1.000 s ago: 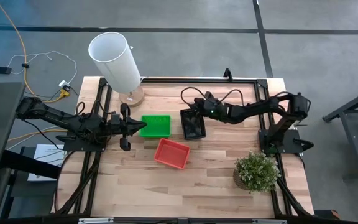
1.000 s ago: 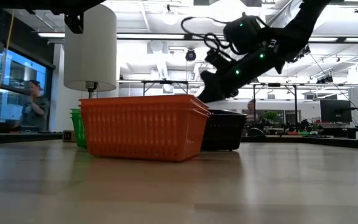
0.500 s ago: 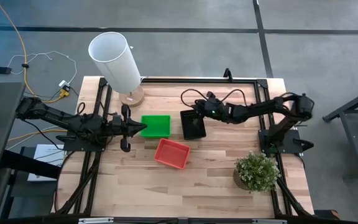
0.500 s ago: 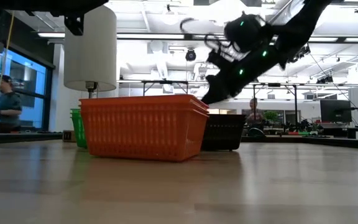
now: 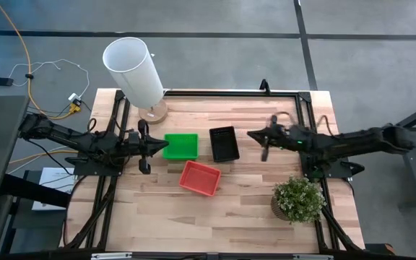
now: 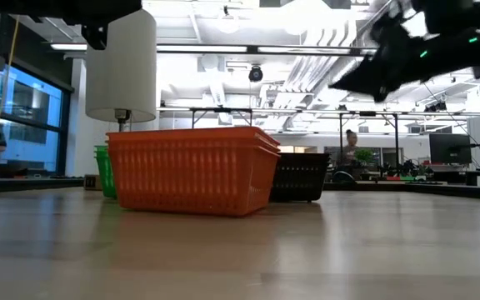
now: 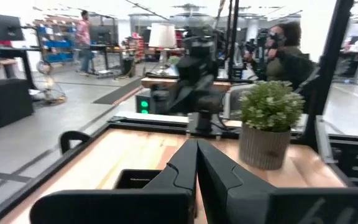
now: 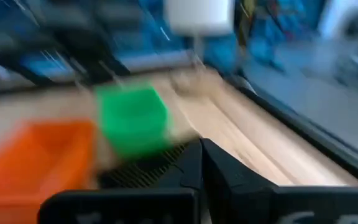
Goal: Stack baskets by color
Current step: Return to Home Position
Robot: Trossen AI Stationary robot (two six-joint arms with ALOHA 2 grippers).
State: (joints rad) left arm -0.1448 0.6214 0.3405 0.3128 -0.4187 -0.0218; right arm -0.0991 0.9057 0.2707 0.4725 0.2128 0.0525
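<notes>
Three piles of baskets rest on their bottoms mid-table: green (image 5: 182, 146), black (image 5: 224, 144) and red (image 5: 200, 178), the red one nearest the front edge. In the low view the red baskets (image 6: 192, 169) show nested rims, with the green (image 6: 102, 171) and black (image 6: 300, 175) ones behind. My left gripper (image 5: 165, 147) is shut and level, held high over the green basket's left edge. My right gripper (image 5: 252, 133) is shut, in the air to the right of the black basket. In the right wrist view it (image 8: 201, 148) points at the blurred baskets.
A tall white cylinder (image 5: 133, 69) on a wooden foot (image 5: 152, 111) stands at the far left. A potted plant (image 5: 298, 199) stands near the front right. A black frame (image 5: 230, 92) runs around the table. People move in the room beyond.
My right gripper has drawn back from over the black basket toward the table's right edge, rising a little and staying shut. The black basket stays where it was.
</notes>
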